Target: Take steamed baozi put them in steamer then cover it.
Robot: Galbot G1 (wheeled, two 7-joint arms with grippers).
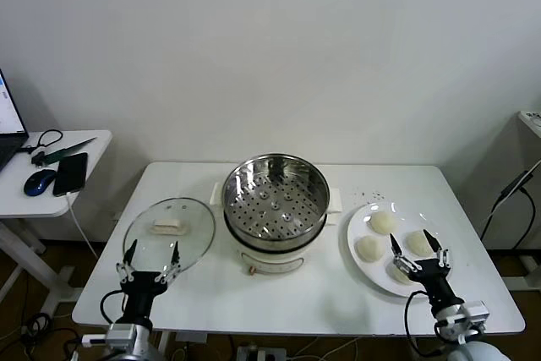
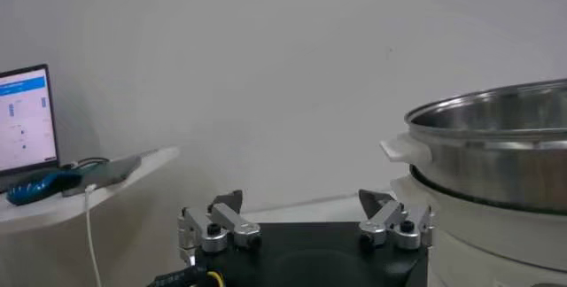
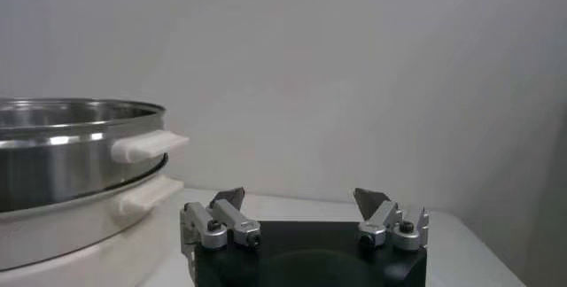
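Observation:
The steel steamer [image 1: 275,200] stands empty on its white pot base at the table's middle; it also shows in the left wrist view [image 2: 496,151] and the right wrist view [image 3: 62,151]. Several cream-white baozi [image 1: 383,223] lie on a white plate [image 1: 359,243] to its right. The glass cover [image 1: 169,232] with a white handle lies flat to its left. My left gripper [image 1: 150,257] is open, at the cover's near edge, and shows in its own view [image 2: 302,202]. My right gripper [image 1: 418,249] is open over the plate's near baozi, also in its own view [image 3: 301,197].
A side table [image 1: 93,145] at the left holds a phone [image 1: 71,172], a mouse [image 1: 39,182] and cables. A laptop [image 2: 25,119] stands there. Another surface edge [image 1: 531,120] shows at the far right. Small dark specks lie on the table near the plate.

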